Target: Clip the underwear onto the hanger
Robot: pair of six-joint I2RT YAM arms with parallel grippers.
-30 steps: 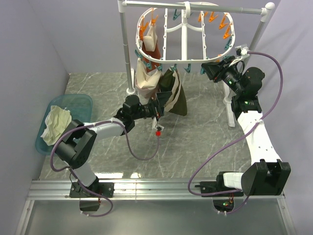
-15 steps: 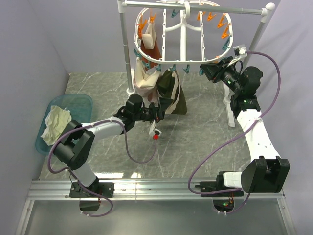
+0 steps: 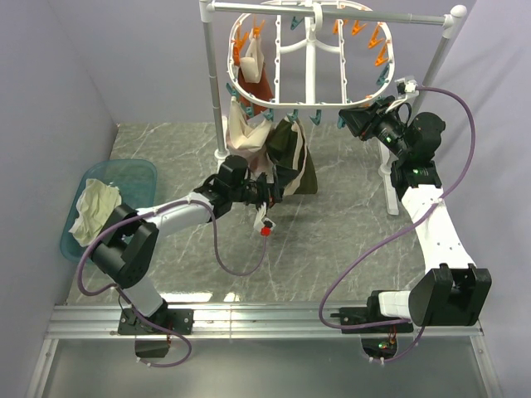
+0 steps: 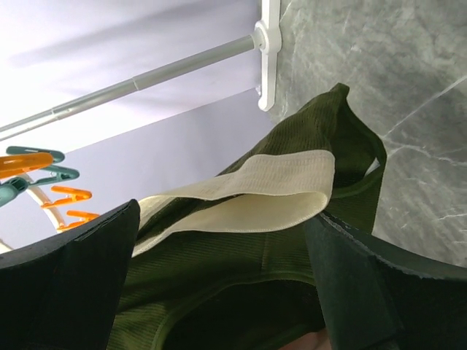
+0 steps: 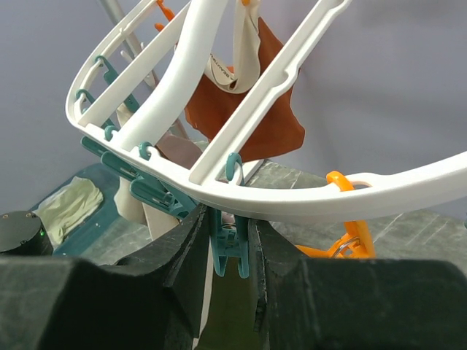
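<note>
The underwear (image 3: 294, 162) is hanging off the near rim of the hanger (image 3: 328, 104), its long axis running roughly straight down toward the bench (image 3: 348, 224) with the lower edge not reaching it. It seems to be hanging from one pin only, though the frames are not showing the pin's bite clearly. The left jaws are standing wide apart right against the lower part of the cloth. In the left wrist view the olive fabric and its pale waistband (image 4: 248, 197) are lying across the gap between the two fingers, the band slanting from lower left to upper right, with nothing pinching it. The right jaws are working at the rim, off to the right of where the garment is hanging, and are clamping a teal clothespin (image 5: 230, 251) under the white rim (image 5: 306, 191). Olive cloth is showing just beyond and below that pin. The left arm is clearly the nearer one to the garment, so the coming move is probably turning on carrying the loose waistband up and rightward to the pin that the right jaws are squeezing.
</note>
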